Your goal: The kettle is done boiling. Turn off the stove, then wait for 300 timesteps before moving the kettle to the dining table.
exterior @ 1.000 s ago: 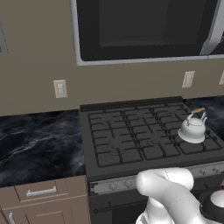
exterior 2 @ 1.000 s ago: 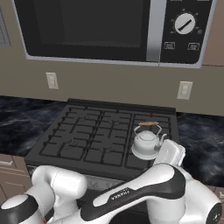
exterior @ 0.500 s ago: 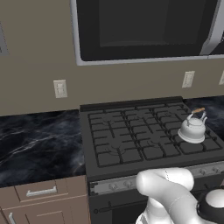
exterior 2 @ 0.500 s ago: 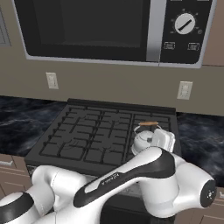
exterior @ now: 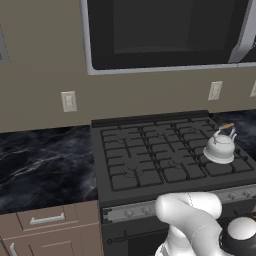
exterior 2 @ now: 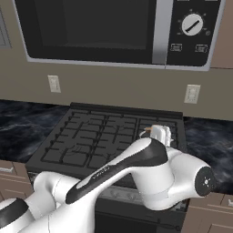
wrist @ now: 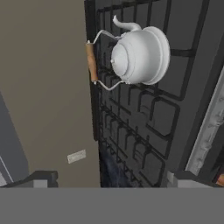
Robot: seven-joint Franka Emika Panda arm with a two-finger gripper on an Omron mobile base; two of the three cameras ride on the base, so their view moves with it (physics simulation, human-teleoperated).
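Kettle (exterior: 219, 148) stands upright on the right side of the stove (exterior: 165, 160), on the black grates toward the near right corner, free of any grip. From the left base camera its tan wooden handle piece sits at the top, a little to the right, and its short spout cannot be made out there. From the right base camera the white arm crosses in front and hides most of the kettle (exterior 2: 160, 133), so just the top and a bit of the handle peek over the arm. In the hand camera the kettle (wrist: 139, 55) lies well ahead of the claw (wrist: 107, 180), whose two dark fingertips stand far apart at the bottom of that view with nothing between them; the claw is spread wide and apart from the kettle.

Nearest to the robot, the silver front strip of the stove carries small round knobs (exterior: 246, 194); their setting is too small to tell. To the left of the stove runs a dark marble counter (exterior: 45, 167) with brown drawers (exterior: 47, 220) below it. Farther back, the tan wall holds pale outlet plates (exterior: 68, 101) on either side of the stove. Above the stove hangs a black microwave (exterior 2: 113, 29) with a round dial (exterior 2: 192, 24) on its right panel.
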